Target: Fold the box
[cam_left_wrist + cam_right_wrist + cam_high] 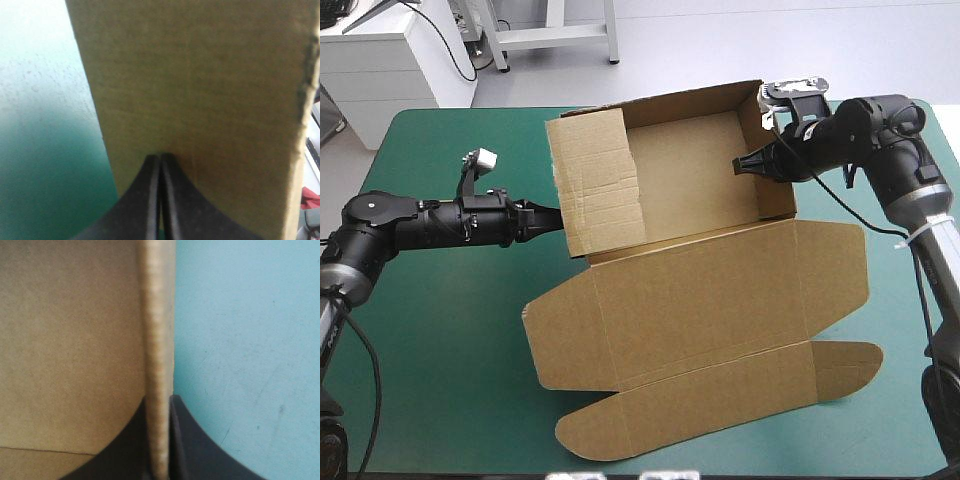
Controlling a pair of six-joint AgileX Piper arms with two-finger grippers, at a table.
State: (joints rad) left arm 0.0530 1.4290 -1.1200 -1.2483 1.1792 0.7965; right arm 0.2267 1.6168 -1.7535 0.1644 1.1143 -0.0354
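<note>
The box [700, 300] sat mid-way across the table [440, 380], lid out toward the robot, tray beyond. The left gripper [558, 221], fingers together, butted the tray's left wall from outside. The right gripper [740, 163] pinched the right wall.

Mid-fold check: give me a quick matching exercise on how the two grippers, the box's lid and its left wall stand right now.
Things:
1. left gripper
2. right gripper
3. lid
4. left wall

States:
A. sticks out above the teal-green cover
B. clamped on the edge of the right wall
C. raised, with a gripper's tip at its outer face
D. shut, tips pressed against brown board

Pairs: 1-D, 2-B, 3-A, 4-C.
</note>
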